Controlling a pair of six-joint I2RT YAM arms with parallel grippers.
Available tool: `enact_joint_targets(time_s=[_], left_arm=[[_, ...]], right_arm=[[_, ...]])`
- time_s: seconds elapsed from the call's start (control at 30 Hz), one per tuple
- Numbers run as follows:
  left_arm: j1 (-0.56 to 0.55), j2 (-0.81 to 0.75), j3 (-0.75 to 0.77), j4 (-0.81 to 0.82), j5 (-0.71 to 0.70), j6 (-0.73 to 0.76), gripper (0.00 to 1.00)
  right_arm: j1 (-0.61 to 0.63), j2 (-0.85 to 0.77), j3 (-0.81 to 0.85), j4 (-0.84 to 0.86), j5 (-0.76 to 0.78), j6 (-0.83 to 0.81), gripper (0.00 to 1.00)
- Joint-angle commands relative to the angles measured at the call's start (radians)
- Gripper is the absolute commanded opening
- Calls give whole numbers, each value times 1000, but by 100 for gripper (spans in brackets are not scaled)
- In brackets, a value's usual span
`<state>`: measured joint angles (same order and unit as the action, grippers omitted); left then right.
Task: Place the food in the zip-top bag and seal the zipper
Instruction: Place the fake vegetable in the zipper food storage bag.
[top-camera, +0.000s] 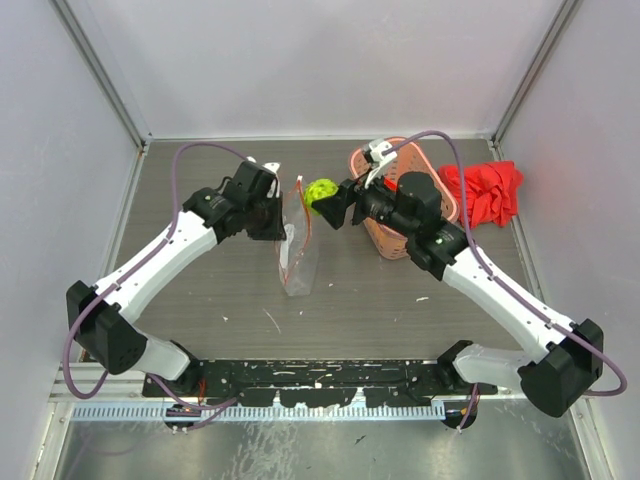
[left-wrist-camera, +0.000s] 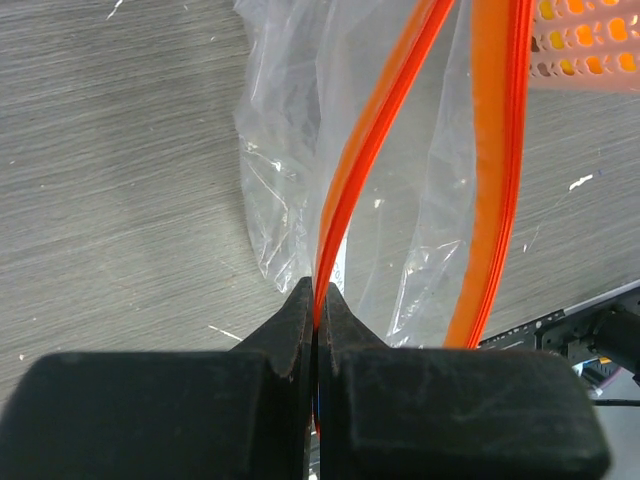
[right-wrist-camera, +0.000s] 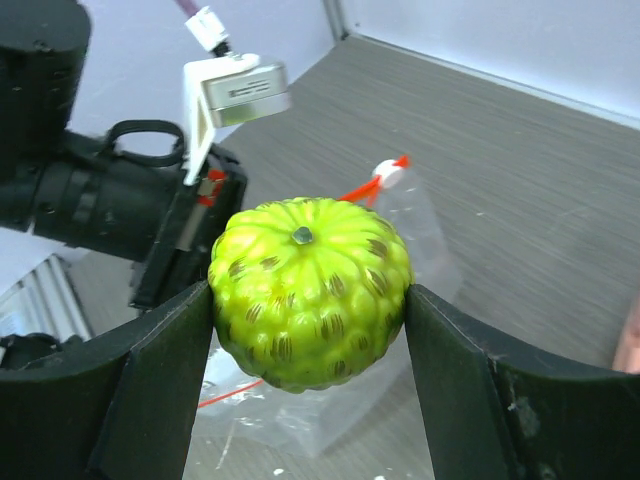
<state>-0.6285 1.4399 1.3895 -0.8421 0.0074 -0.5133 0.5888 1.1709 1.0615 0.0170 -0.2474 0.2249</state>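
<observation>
Pinching the zipper (left-wrist-camera: 370, 150) tight in the left claw (left-wrist-camera: 316, 300) at mid-frame, with the bag (top-camera: 297, 255) drooping to the worktop (top-camera: 220, 290). Clamping the green ball (right-wrist-camera: 310, 290) in the right claw (right-wrist-camera: 310, 310), just right of the bag's mouth edge; open worktop below.

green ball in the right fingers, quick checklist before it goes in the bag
1. Ball gripped between both right fingers: ok.
2. Left fingers shut on one zipper strip: ok.
3. Bag mouth open, with the two strips apart: ok.
4. Ball lined up with the mouth: cannot tell; the top view shows it close beside the zipper.
5. Mouth wide enough for the ball: cannot tell.
</observation>
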Motion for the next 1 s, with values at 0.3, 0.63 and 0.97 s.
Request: enact_joint_targets(time_s=[0.3, 0.63, 0.97], left_arm=[[-7, -7, 19, 76, 41, -30, 0], [-6, -20, -9, 91, 49, -40, 0], [-7, -47, -8, 94, 79, -48, 0]], right_arm=[[81, 109, -152, 456, -75, 259, 31], [83, 215, -250, 597, -86, 323, 30], [103, 311, -298, 592, -90, 236, 29]])
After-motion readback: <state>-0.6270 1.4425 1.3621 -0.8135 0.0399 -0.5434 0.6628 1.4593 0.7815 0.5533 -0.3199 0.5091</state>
